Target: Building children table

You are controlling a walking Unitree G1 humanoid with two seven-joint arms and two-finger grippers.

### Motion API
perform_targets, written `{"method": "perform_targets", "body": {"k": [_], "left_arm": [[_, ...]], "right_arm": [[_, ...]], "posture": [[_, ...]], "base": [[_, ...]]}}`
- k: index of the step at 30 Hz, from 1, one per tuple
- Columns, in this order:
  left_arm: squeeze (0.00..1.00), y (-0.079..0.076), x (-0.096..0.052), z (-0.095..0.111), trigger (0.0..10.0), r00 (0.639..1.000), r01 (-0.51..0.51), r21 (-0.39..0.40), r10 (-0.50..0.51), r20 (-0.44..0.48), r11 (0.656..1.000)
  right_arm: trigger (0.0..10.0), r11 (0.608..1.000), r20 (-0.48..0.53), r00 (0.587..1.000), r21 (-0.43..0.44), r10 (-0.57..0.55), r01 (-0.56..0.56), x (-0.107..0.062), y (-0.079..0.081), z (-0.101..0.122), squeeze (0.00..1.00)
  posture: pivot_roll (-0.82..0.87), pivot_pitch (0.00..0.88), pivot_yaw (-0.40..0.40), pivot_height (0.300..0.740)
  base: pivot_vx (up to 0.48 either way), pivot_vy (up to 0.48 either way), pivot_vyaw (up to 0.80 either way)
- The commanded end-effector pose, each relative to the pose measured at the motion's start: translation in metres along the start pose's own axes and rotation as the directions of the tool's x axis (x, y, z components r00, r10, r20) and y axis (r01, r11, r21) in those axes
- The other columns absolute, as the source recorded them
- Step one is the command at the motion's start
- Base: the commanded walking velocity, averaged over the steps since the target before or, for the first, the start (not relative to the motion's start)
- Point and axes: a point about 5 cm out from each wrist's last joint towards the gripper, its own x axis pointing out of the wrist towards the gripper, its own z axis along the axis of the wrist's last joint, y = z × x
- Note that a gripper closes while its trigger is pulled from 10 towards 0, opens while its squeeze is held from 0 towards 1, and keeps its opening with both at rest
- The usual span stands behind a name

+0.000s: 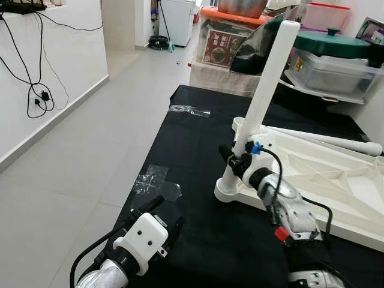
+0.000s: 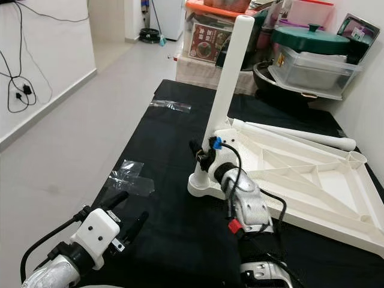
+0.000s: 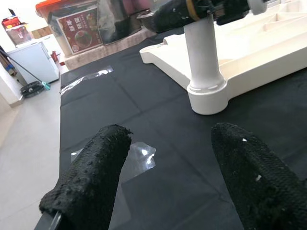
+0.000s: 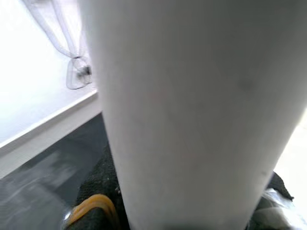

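Observation:
A white children's table top (image 1: 336,186) lies upside down on a black cloth (image 1: 192,150). One white leg (image 1: 270,84) stands upright in the top's near left corner socket. My right gripper (image 1: 237,161) is shut on that leg just above its base, and the leg (image 4: 192,110) looks huge in the right wrist view. A second white leg (image 1: 336,141) lies along the top's far edge. My left gripper (image 1: 165,217) hovers open and empty over the cloth at the near left. In the left wrist view its fingers (image 3: 91,177) face the leg base (image 3: 206,91).
Two crumpled pieces of clear tape (image 1: 157,183) (image 1: 189,110) lie on the cloth. Behind the table stand an orange-lidded storage box (image 1: 231,36) and a clear bin with a green pot (image 1: 336,45). Grey floor (image 1: 90,138) lies to the left, with cables (image 1: 36,90) on the wall.

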Motion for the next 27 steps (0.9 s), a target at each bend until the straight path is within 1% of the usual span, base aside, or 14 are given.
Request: {"method": "perform_targets", "body": {"k": [1, 3, 5, 7, 8, 11, 13, 14, 16, 18, 19, 20, 23, 27], "left_arm": [[0.0, -0.001, -0.001, -0.003, 10.0, 1.0, 0.005, 0.013, -0.005, -0.014, 1.0], [0.0, -0.001, -0.001, -0.003, 10.0, 1.0, 0.006, 0.013, -0.006, -0.015, 1.0], [0.0, -0.001, -0.001, -0.003, 10.0, 1.0, 0.007, 0.013, -0.007, -0.015, 1.0], [0.0, -0.001, -0.001, -0.003, 10.0, 1.0, 0.007, 0.011, -0.007, -0.014, 1.0], [0.0, -0.001, -0.001, -0.003, 10.0, 1.0, 0.007, 0.011, -0.007, -0.014, 1.0], [0.0, -0.002, -0.001, -0.003, 10.0, 1.0, 0.009, 0.011, -0.009, -0.014, 1.0], [0.0, -0.002, -0.001, -0.003, 10.0, 1.0, 0.009, 0.011, -0.009, -0.014, 1.0], [0.0, -0.002, -0.001, -0.003, 10.0, 1.0, 0.01, 0.011, -0.01, -0.015, 1.0], [0.0, -0.002, -0.001, -0.003, 10.0, 1.0, 0.01, 0.011, -0.01, -0.015, 1.0], [0.0, -0.001, -0.001, -0.004, 10.0, 1.0, 0.01, 0.013, -0.01, -0.016, 1.0], [0.0, -0.001, -0.001, -0.004, 10.0, 1.0, 0.01, 0.013, -0.01, -0.016, 1.0], [0.0, -0.001, -0.001, -0.004, 10.0, 1.0, 0.01, 0.013, -0.01, -0.016, 1.0], [0.0, 0.0, -0.001, -0.004, 10.0, 1.0, 0.012, 0.015, -0.012, -0.017, 1.0], [0.0, -0.001, -0.001, -0.005, 10.0, 1.0, 0.014, 0.016, -0.014, -0.019, 1.0]], "right_arm": [[0.0, 0.994, -0.027, 0.995, 0.06, 0.094, -0.092, -0.002, 0.001, -0.007, 0.0], [0.0, 0.98, -0.032, 0.983, 0.087, 0.181, -0.178, -0.013, -0.007, -0.004, 0.0], [0.0, 0.974, -0.034, 0.978, 0.096, 0.208, -0.204, -0.018, -0.011, -0.003, 0.0], [0.0, 0.945, -0.072, 0.946, 0.105, 0.317, -0.308, -0.037, -0.021, -0.003, 0.0], [0.0, 0.945, -0.072, 0.946, 0.105, 0.317, -0.308, -0.037, -0.021, -0.003, 0.0], [0.0, 0.898, -0.169, 0.882, 0.091, 0.44, -0.431, -0.064, -0.029, -0.009, 0.0], [0.0, 0.893, -0.193, 0.872, 0.08, 0.451, -0.444, -0.069, -0.031, -0.01, 0.0], [0.0, 0.904, -0.24, 0.873, 0.055, 0.424, -0.424, -0.078, -0.043, -0.014, 0.0], [0.0, 0.904, -0.24, 0.873, 0.055, 0.424, -0.424, -0.078, -0.043, -0.014, 0.0], [0.0, 0.93, -0.317, 0.88, 0.021, 0.353, -0.366, -0.094, -0.063, -0.021, 0.0], [0.0, 0.93, -0.317, 0.88, 0.021, 0.353, -0.366, -0.094, -0.063, -0.021, 0.0], [0.0, 0.941, -0.349, 0.881, 0.009, 0.32, -0.339, -0.1, -0.071, -0.023, 0.0], [0.0, 0.981, -0.409, 0.908, -0.12, 0.089, -0.15, -0.107, -0.093, -0.033, 0.0], [0.0, 0.989, -0.423, 0.906, -0.126, 0.021, -0.082, -0.113, -0.097, -0.04, 0.0]], "posture": [[0.12, 0.0, -0.149, 0.74], [0.11, 0.0, -0.146, 0.74], [0.11, 0.0, -0.146, 0.74], [0.11, 0.0, -0.143, 0.74], [0.11, 0.0, -0.143, 0.74], [0.11, 0.0, -0.141, 0.74], [0.11, 0.0, -0.141, 0.74], [0.1, 0.0, -0.139, 0.74], [0.1, 0.0, -0.139, 0.74], [0.1, 0.0, -0.133, 0.74], [0.1, 0.0, -0.133, 0.74], [0.1, 0.0, -0.133, 0.74], [0.1, 0.0, -0.129, 0.74], [0.1, 0.001, -0.122, 0.74]], "base": [[0.0, 0.0, 0.0], [0.0, 0.0, 0.0], [0.0, 0.0, 0.0], [0.0, 0.0, 0.0], [0.0, 0.0, 0.0], [0.0, 0.0, 0.0], [0.0, 0.0, 0.0], [0.0, 0.0, 0.0], [0.0, 0.0, 0.0], [0.0, 0.0, 0.0], [0.0, 0.0, 0.0], [0.0, 0.0, 0.0], [0.0, 0.0, 0.0], [0.0, 0.0, 0.0]]}}
